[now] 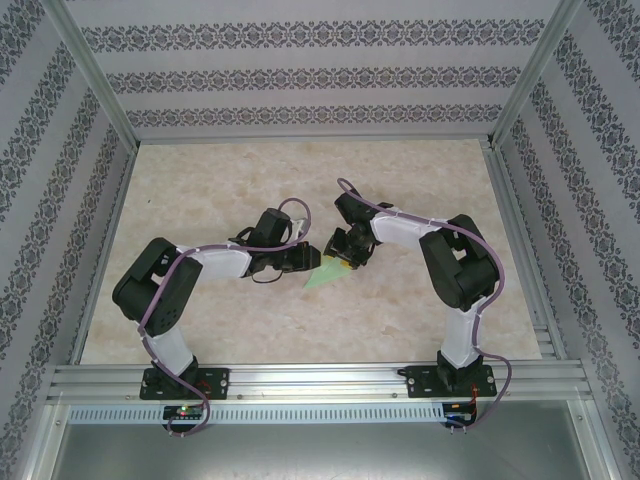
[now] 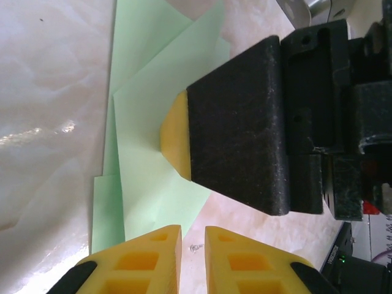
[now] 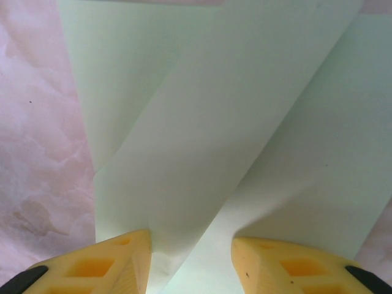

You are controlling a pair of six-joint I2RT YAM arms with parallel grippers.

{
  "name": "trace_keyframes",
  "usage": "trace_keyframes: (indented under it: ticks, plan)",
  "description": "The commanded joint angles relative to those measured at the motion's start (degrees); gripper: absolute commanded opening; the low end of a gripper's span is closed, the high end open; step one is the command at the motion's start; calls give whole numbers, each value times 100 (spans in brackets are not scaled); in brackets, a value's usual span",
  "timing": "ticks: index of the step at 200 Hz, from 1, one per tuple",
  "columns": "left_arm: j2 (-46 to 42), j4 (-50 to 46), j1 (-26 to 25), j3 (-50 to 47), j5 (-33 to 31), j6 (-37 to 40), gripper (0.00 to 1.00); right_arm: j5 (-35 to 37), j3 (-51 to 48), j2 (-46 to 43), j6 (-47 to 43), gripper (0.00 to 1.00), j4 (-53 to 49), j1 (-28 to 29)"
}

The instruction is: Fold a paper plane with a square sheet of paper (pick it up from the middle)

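Note:
The pale green sheet of paper (image 1: pixel 322 278) lies on the table folded into a pointed wedge, midway between the two arms. Overlapping flaps and creases show in the left wrist view (image 2: pixel 147 92) and the right wrist view (image 3: pixel 214 122). My right gripper (image 1: pixel 345 262) (image 3: pixel 191 245) is open and stands over the paper, with a raised flap running between its fingers. One yellow fingertip (image 2: pixel 174 138) rests on the paper. My left gripper (image 1: pixel 312 258) (image 2: pixel 193 236) hovers at the paper's edge. Its jaws are a narrow gap apart, with bare table between them.
The pale marble-patterned tabletop (image 1: pixel 300 190) is bordered by aluminium rails (image 1: pixel 310 380) at the near edge and patterned walls on three sides. The two grippers stand very close together, almost tip to tip, over the paper.

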Motion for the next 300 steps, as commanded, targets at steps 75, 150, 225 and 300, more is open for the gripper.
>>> trace_keyframes:
  ticks: [75,150,225,300]
  plan:
    - [506,-386,-81,312,-59,115,15,529,-366,935,-59,45,-91,-44]
    - [629,-674,-83,313,-140,116,10,493,-328,1048,-112,42,-106,-61]
    - [625,-749,-83,328,-157,138,10,603,-137,1317,-231,42,-275,-5]
    - [584,-223,-83,460,99,-4,15,669,-17,1515,-272,44,-341,60]
